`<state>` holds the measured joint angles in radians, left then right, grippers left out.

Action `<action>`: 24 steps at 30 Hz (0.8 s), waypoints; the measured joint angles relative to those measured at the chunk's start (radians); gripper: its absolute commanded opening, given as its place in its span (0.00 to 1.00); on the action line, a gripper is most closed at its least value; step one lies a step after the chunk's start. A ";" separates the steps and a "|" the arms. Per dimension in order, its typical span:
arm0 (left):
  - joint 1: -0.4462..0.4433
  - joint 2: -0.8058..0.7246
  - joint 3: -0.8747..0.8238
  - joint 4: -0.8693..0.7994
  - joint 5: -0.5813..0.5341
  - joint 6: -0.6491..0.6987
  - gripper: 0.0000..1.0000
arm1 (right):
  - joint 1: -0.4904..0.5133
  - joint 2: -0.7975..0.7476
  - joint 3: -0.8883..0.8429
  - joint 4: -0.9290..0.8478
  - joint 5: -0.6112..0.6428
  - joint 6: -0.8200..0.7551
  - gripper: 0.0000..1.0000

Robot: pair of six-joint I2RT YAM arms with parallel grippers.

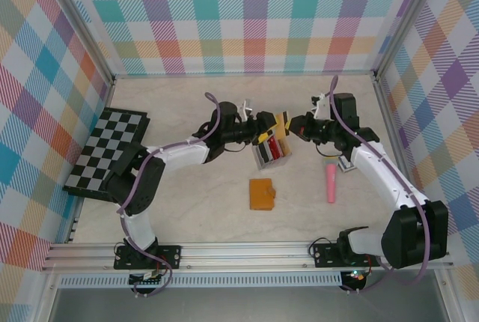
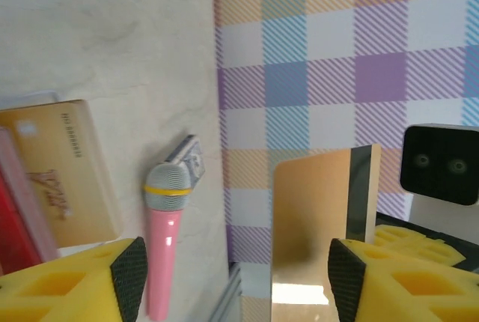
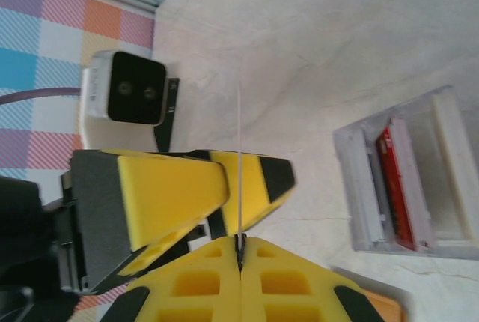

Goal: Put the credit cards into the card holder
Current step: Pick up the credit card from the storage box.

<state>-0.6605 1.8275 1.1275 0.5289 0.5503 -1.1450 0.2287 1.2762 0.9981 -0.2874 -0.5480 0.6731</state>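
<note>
Pinching gold card: right hand | left hand spread, seemingly flanking it

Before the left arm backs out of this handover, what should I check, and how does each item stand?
1. Right hand clamped on the gold card: ok.
2. Left hand open: ok, pads apart.
3. Left pads off the card: cannot tell, one sits very close.
4. Card holder open to receive: ok, the grey rack is open at the top.
5. Pink microphone out of the way: ok, beside the holder, apart.
6. Cards left in grey rack: ok, red card in a slot.
</note>
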 measured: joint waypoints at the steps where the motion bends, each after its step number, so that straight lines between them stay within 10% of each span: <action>1: 0.000 0.005 0.001 0.018 0.008 -0.012 0.50 | 0.000 0.000 0.000 0.010 -0.006 0.008 0.02; 11: 0.002 0.008 0.003 0.137 0.035 -0.077 0.00 | -0.039 0.016 -0.006 0.033 -0.049 0.060 0.09; 24: 0.002 0.008 0.027 0.127 0.149 -0.031 0.00 | -0.135 0.055 -0.007 0.010 -0.232 0.009 0.21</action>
<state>-0.6590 1.8359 1.1545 0.6563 0.6991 -1.1763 0.0940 1.3315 0.9909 -0.2771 -0.7803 0.6823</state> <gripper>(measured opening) 0.037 0.241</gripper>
